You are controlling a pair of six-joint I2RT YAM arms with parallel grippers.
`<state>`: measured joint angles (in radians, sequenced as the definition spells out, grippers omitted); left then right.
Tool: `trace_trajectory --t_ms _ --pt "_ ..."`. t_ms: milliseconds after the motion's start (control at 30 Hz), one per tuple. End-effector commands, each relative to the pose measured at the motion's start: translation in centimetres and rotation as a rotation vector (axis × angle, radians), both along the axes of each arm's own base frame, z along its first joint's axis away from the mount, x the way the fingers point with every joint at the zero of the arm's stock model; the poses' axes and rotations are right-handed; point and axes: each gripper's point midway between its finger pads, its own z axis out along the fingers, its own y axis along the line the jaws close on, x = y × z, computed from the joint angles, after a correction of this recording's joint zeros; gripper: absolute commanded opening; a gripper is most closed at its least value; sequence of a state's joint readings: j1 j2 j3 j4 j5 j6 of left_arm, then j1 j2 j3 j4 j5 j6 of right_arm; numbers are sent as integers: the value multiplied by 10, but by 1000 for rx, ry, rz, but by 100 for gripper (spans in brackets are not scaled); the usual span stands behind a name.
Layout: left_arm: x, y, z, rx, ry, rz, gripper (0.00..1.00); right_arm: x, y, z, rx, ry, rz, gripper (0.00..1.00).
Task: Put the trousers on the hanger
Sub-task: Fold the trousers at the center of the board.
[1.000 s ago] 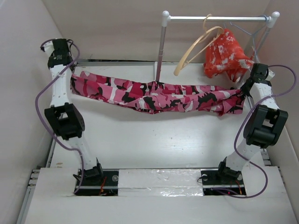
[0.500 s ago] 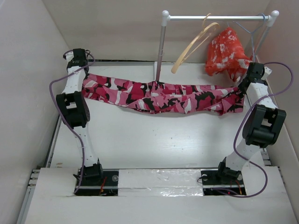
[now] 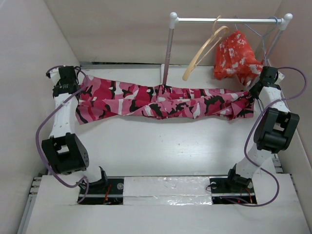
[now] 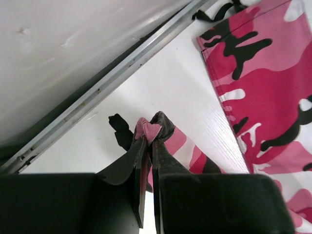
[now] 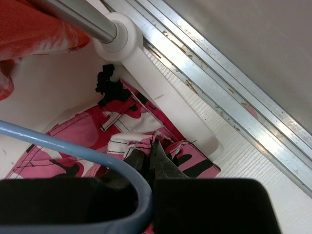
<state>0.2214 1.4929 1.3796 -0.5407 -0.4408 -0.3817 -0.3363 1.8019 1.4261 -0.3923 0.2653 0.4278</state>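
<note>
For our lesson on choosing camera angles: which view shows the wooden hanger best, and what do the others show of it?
The top external view: the wooden hanger hangs tilted from the rail, its whole arch visible. Neither wrist view shows it; the right wrist catches only the blue wire hanger.

The white table (image 3: pixel 161 146) before me carries the trousers (image 3: pixel 165 100), spread from nine o'clock to three o'clock across its far half. The clothes rack (image 3: pixel 168 48) stands on it toward one o'clock.
</note>
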Motion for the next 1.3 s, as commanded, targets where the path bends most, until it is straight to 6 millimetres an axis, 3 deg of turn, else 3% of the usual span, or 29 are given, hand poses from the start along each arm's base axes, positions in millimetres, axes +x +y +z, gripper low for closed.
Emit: trace_trajectory --t_ms 0,67,100,167,233,267,300,367,400,500,533,567,633,667,700,733,767,800,867,900,967,1033,1100,1267 --pt "0 -2 -38 -18 135 -27 0 28 -4 33 -13 -139 14 0" --pt "10 1 -57 -33 185 -25 0 29 -3 28 -6 -132 19 0" --pt "22 4 -50 -22 159 -17 0 30 -3 26 -5 -135 21 0" --pt "41 7 -63 -29 168 -26 0 32 0 24 -8 -133 30 0" --pt "67 9 -58 -39 123 -36 0 33 0 23 -29 -116 27 0" --pt "76 10 -77 -54 155 -35 0 32 -2 22 -40 -107 23 0" --pt "94 7 -67 -50 120 -45 0 33 1 23 -50 -103 31 0" --pt "110 2 -79 -26 141 -52 4 32 -2 27 -63 -109 22 0" --pt "122 3 -67 -4 109 -55 7 32 -2 29 -66 -113 19 0" --pt "128 3 -59 -2 71 -58 39 33 -4 34 -76 -119 13 0" --pt "133 -2 -56 -23 30 -64 63 35 0 35 -77 -120 21 0" --pt "130 -1 -43 -35 -12 -62 71 34 0 35 -76 -119 21 0" --pt "120 -7 -52 -100 -42 -66 80 34 1 34 -72 -119 26 0" --pt "111 -6 -29 -124 -127 -45 80 32 2 29 -67 -111 28 0" --pt "97 -11 -49 -141 -128 -37 79 33 3 29 -62 -118 30 0" --pt "88 -13 -47 -144 -155 -27 79 33 6 29 -54 -124 38 0" --pt "78 -17 -20 -149 -245 -13 79 32 7 28 -47 -126 40 0" --pt "59 -21 -42 -170 -213 4 79 31 10 23 -33 -126 41 0" --pt "41 -29 -27 -191 -293 8 79 32 16 21 -6 -141 61 0" --pt "24 -37 -56 -226 -251 16 77 31 19 18 3 -140 68 0" --pt "18 -46 -60 -272 -277 -20 67 31 24 21 19 -155 90 0" --pt "9 -56 -80 -322 -217 -28 62 32 31 22 44 -175 119 0" --pt "5 -60 -98 -361 -156 -15 61 32 35 30 53 -202 130 0" --pt "0 -67 -126 -436 -105 51 59 31 41 27 76 -214 146 0"
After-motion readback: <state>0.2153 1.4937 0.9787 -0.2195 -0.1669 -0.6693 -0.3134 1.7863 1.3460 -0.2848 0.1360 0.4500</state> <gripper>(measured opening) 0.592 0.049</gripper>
